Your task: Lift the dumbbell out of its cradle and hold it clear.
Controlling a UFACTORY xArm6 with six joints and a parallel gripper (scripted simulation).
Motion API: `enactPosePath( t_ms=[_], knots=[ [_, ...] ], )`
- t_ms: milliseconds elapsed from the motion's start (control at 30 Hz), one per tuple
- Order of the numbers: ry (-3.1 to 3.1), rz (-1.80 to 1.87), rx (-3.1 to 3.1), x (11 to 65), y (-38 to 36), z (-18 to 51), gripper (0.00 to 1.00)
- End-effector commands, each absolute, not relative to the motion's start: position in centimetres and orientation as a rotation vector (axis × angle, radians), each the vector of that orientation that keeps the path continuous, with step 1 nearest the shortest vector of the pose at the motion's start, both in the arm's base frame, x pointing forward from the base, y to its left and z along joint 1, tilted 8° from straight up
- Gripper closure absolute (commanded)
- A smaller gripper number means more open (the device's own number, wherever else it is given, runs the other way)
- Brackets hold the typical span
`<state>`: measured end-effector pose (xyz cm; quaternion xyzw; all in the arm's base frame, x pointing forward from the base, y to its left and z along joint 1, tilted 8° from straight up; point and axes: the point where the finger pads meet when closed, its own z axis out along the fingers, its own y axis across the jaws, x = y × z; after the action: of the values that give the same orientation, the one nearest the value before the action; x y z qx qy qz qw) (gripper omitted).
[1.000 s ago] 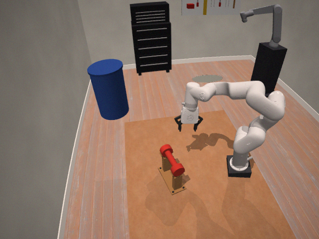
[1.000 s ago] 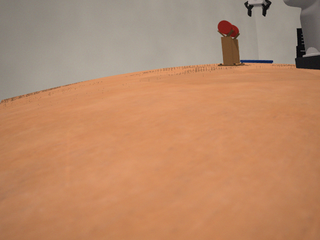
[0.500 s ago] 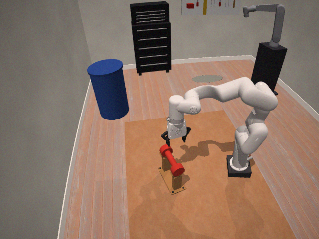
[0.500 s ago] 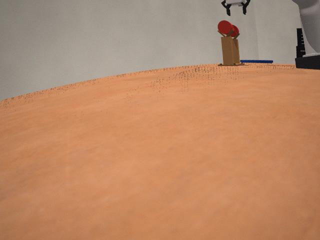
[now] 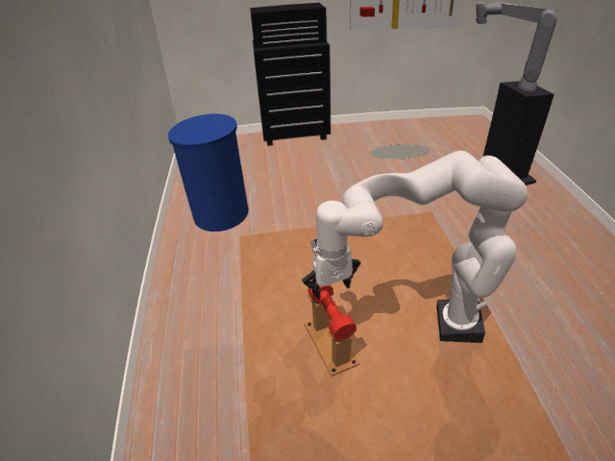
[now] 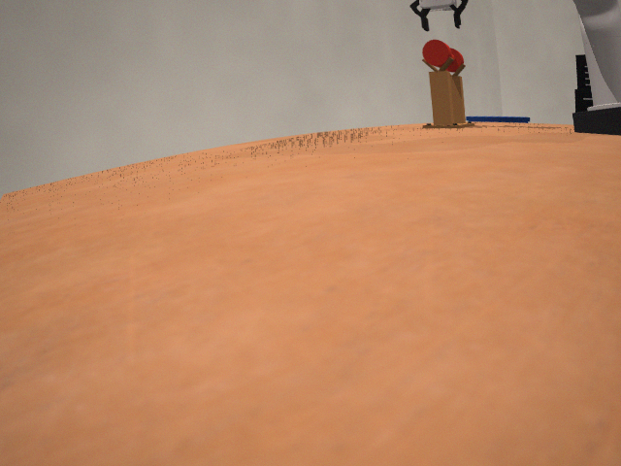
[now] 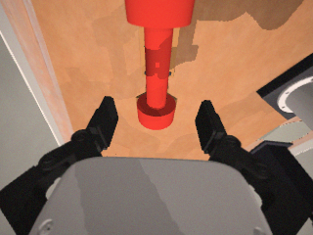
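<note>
Grey walls close in a room with a plank floor [image 5: 209,298], on which an orange-brown table [image 5: 397,387] surface spreads out under the work. At the far wall stands a black drawer cabinet [image 5: 293,74], with a poster [image 5: 405,12] to its right. A blue barrel [image 5: 209,171] stands on the left, and at the far right a black pedestal [image 5: 516,129] carries a second, grey arm [image 5: 538,44]. A round grey patch [image 5: 400,151] lies on the floor between cabinet and pedestal.

On the table, the white arm [image 5: 447,181] rises from a black base plate [image 5: 477,337] on the right and reaches leftward, its wrist turned straight down. Under it stands the wooden cradle [image 5: 340,350], two upright posts on a thin plate. The red dumbbell [image 5: 334,309] lies level in the forks of those posts, one head pointing toward the near right, the other hidden below the wrist in the top view.

The gripper [image 7: 157,124] hangs above the far end of the dumbbell with its jaws fully apart and nothing between them. In the exterior view the black fingertips [image 6: 425,23] sit clearly above the red heads [image 6: 437,52], not touching. From the wrist view the handle [image 7: 157,64] runs straight away from the camera, and the farther head [image 7: 156,113] lies between the two fingers, well clear of both.
</note>
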<state>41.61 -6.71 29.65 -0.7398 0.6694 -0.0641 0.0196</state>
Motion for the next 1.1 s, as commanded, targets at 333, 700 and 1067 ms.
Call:
enactPosePath(
  t_ms=[333, 700, 1067],
  knots=[
    [2.076, -0.198, -2.297, 42.9, -7.3, 20.5, 0.0],
    [2.076, -0.198, -2.297, 42.9, -7.3, 20.5, 0.0],
    [2.076, -0.198, -2.297, 42.9, -7.3, 20.5, 1.0]
  ],
)
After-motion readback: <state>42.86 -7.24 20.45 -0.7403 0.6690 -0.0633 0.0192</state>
